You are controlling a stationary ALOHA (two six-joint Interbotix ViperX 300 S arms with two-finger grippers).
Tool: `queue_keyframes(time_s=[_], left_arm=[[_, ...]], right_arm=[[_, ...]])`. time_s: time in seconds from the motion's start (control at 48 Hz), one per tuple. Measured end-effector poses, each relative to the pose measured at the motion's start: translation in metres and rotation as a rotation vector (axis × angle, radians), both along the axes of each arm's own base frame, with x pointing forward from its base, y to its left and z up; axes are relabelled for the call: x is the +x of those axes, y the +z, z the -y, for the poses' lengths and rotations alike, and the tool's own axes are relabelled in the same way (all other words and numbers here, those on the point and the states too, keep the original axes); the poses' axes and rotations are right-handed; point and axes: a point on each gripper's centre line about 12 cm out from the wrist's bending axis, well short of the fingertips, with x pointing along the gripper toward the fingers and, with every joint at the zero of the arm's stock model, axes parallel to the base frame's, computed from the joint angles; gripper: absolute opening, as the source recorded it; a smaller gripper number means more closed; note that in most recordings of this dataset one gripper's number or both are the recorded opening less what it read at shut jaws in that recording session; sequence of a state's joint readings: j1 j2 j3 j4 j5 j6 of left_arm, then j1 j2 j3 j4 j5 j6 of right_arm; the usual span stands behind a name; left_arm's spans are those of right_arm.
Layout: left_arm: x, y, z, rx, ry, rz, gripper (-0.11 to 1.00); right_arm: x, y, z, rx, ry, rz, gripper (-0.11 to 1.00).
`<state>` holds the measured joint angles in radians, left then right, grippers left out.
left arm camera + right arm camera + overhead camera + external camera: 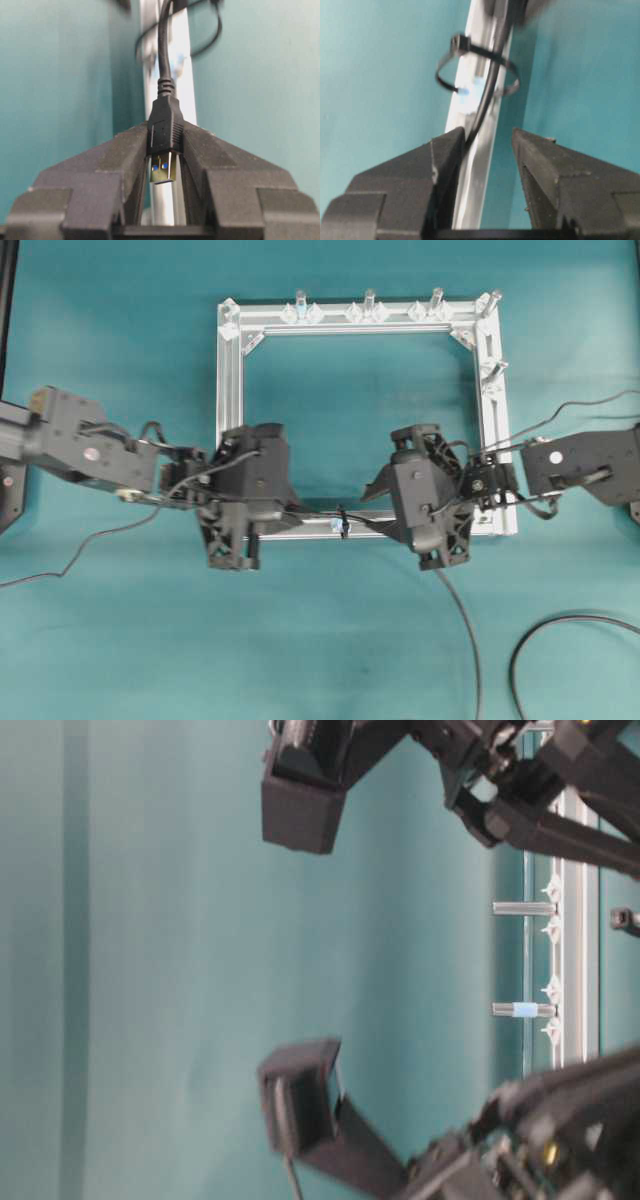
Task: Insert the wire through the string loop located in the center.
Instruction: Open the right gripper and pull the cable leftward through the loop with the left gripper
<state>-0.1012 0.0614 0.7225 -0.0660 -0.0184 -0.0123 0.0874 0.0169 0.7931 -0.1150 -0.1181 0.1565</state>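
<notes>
Plainly, no readable writing on the wire or string loop.

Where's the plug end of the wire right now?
In the left wrist view the wire's plug sits clamped between the left gripper's fingers, directly over the silver bar, with the cable running away toward the string loop.

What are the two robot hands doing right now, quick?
Left gripper: fingers closed on the wire, gripping its plug.
Right gripper: fingers open, holding nothing; the wire runs between them.
</notes>
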Motion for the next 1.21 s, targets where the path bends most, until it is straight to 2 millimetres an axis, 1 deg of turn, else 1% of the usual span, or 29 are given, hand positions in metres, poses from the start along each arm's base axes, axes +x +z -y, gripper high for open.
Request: queue_keyframes(time_s=[0.167,0.416,0.645,0.791,0.916,1.208], left_arm=[[-0.018,0.002,-0.002,0.002,-0.002,-0.017,0.18],[-0.035,0.001,-0.003,0.002,-0.001,-0.038,0.18],[-0.05,0.0,-0.005,0.005,-0.003,-0.075,0.18],[-0.062,0.003,-0.006,0.005,-0.004,-0.09,0.18],[-0.07,0.008,-0.006,0.002,-0.004,-0.101,0.18],[-0.084,0.009,-0.007,-0.042,0.043,-0.123,0.18]], right_arm=[[-0.012,0.001,0.002,-0.001,-0.002,-0.008,0.45],[-0.023,0.002,0.002,-0.001,0.0,-0.009,0.45],[-0.026,0.002,0.002,-0.004,0.002,-0.012,0.45],[-0.026,0.002,0.002,-0.002,0.0,-0.012,0.45],[-0.026,0.002,0.003,-0.002,-0.002,-0.012,0.45],[-0.026,0.002,0.002,-0.002,0.0,-0.012,0.45]])
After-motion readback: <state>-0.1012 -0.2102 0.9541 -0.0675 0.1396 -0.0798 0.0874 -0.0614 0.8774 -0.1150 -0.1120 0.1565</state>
